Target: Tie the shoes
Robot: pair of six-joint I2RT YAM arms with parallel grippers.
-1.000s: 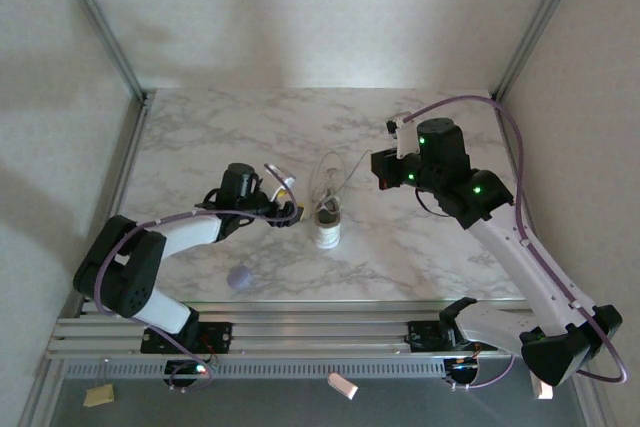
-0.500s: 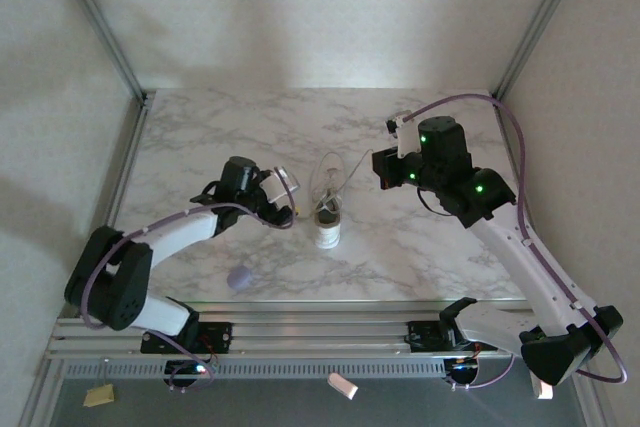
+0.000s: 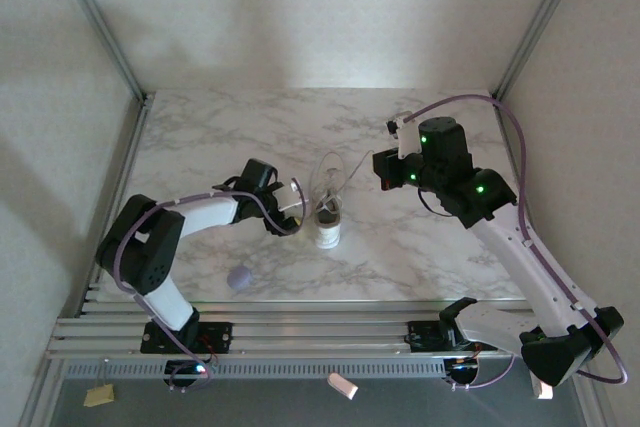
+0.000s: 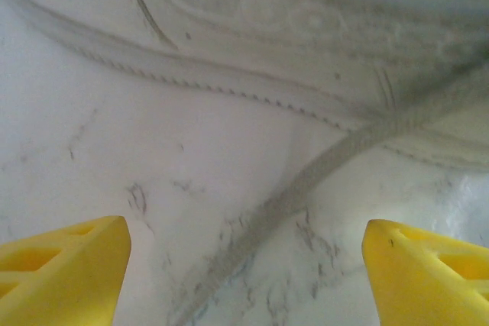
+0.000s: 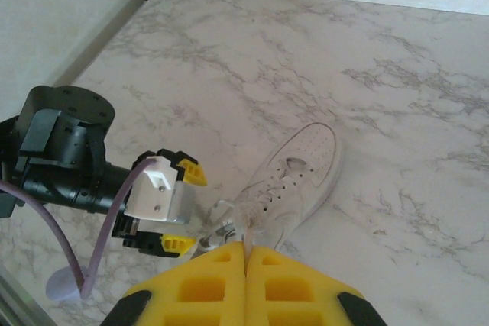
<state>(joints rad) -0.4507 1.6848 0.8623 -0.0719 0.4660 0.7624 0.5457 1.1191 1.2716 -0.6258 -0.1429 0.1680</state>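
Reaching for a lace looks to be the step in hand: the left hand (image 4: 244,238) hovers released, fingers wide apart, over a long thin white lace (image 4: 306,181) running between them on the marble tabletop (image 4: 92,150). The small white low-top sneaker (image 5: 302,162) lies just beyond its fingertips and below the right hand (image 5: 244,253), which is clenched (whether it nips the other lace I cannot tell). Next, I judge, the left hand must drop and close squarely on the lace. Close up, the sneaker's side blurs.

marble table (image 3: 200,137) — sneaker (image 3: 329,202), lavender blob (image 3: 238,278)
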